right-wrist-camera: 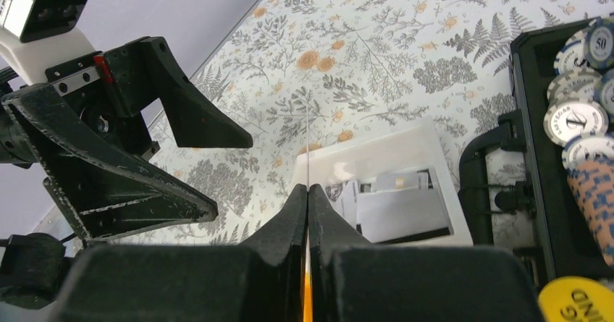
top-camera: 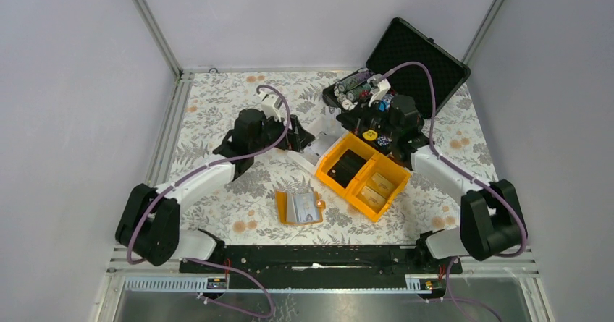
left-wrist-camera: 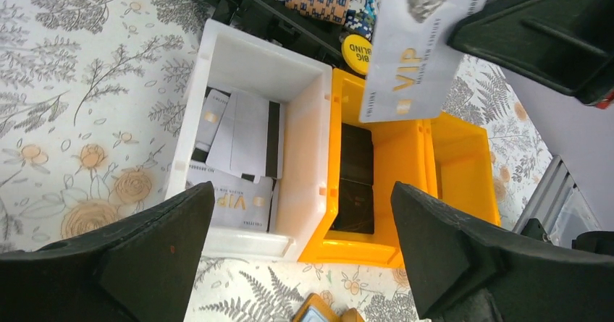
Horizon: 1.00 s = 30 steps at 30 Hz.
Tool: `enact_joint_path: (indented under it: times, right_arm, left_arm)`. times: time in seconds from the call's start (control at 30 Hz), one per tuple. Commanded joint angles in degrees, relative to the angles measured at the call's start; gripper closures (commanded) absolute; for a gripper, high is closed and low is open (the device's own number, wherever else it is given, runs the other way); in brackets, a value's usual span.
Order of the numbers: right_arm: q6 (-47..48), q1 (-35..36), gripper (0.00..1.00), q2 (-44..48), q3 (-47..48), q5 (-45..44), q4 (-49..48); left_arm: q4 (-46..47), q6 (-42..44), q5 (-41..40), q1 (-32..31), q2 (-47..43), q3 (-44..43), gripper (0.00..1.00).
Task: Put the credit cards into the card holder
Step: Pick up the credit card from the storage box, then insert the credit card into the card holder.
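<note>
Credit card (left-wrist-camera: 416,47): pinched in my right tool (right-wrist-camera: 308,189). My left tool (left-wrist-camera: 303,192): spread over white bin (left-wrist-camera: 253,61). Step: transfer. Next: carry near, slide into card holder (top-camera: 300,208) pocket.

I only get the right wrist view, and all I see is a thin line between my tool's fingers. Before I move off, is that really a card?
Observer: Yes. The left wrist view shows the right tool pinching a pale VIP card by its edge, face-on to that camera.
Operator: Where's the card holder? It's not in my picture.
Observer: The top view shows the card holder lying open on the table, nearer the arm bases than the orange bin.
Operator: Any more cards to fetch?
Observer: The left wrist view shows a second VIP card lying among others in the white bin.
</note>
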State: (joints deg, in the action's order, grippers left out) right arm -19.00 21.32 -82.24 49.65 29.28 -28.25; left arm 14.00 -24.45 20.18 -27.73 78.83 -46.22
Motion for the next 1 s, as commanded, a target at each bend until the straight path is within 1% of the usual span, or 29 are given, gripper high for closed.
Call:
enact_joint_path:
  times: [0.0,0.13,0.2,0.33,0.5,0.63,0.83,0.97]
  right_arm:
    - [-0.16,0.01,1.0,7.21,-1.42,-2.03,7.62]
    - [-1.14,1.37,1.0,13.29,-3.26,-3.04,13.71]
    - [-1.69,2.49,1.0,16.22,-4.45,-3.85,16.56]
    - [-4.44,5.9,1.0,21.13,-7.17,-5.2,21.51]
    - [-8.53,13.41,1.0,24.96,-12.49,-9.23,23.13]
    - [-12.31,18.13,1.0,25.27,-15.89,-10.89,22.36]
    - [-19.07,24.36,1.0,23.27,-20.73,-13.96,18.2]
    - [-23.06,26.6,1.0,21.11,-23.23,-17.25,14.22]
  left_arm:
    - [-6.31,-0.43,-4.23,-1.78,-6.62,1.79,0.01]
    - [-13.56,-3.24,-7.73,-5.03,-13.36,4.07,0.01]
    - [-19.03,-5.35,-10.18,-7.07,-16.29,5.26,0.01]
    - [-28.64,-12.82,-17.85,-11.76,-21.62,8.46,0.01]
    - [-36.78,-20.07,-27.77,-18.73,-27.52,11.62,0.01]
    - [-42.65,-22.77,-31.55,-21.69,-27.75,11.31,0.01]
    - [-45.39,-24.73,-33.2,-23.12,-24.58,12.2,0.01]
    - [-41.89,-25.41,-31.4,-23.12,-24.37,14.38,0.01]
